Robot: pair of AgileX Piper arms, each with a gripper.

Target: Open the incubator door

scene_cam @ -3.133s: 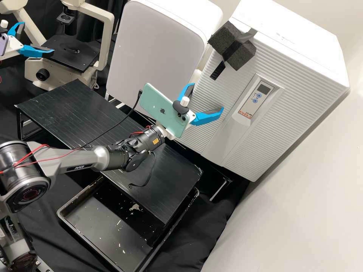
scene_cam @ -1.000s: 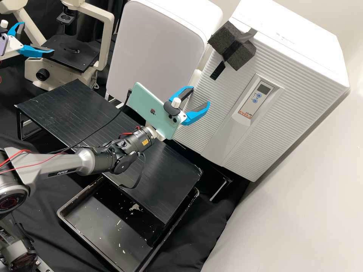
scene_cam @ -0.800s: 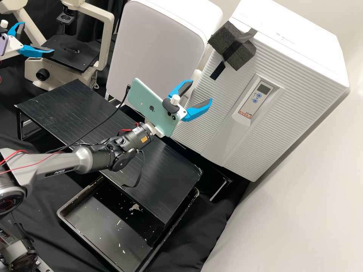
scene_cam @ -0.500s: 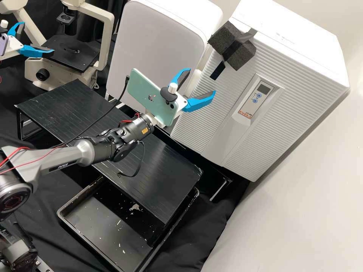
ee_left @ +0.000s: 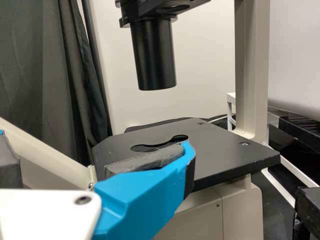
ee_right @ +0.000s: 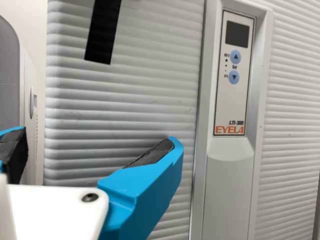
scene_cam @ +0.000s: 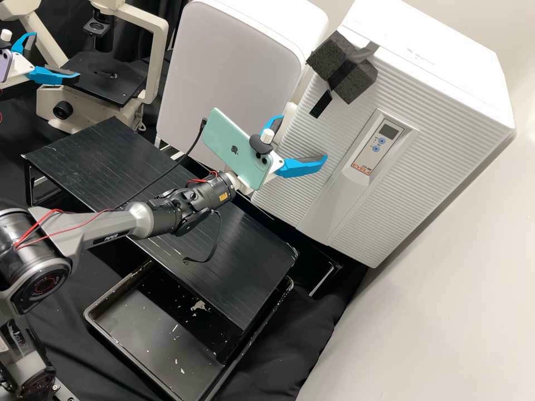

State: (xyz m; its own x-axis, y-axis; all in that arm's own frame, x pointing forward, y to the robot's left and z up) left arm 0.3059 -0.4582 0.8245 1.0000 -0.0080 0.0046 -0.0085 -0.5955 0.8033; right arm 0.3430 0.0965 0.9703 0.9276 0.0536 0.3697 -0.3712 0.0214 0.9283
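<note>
The left tool, white with two bright blue fingers lined with dark grey pads, stands spread. Just past one fingertip lies a flat black microscope stage with a dumbbell-shaped opening (whether they touch, I can't tell). Higher than the tool, a smooth black cylinder hangs over the stage, well apart from it. Beyond the tool are an upright cream column, a dark folded cloth curtain and a plain pale wall.
</note>
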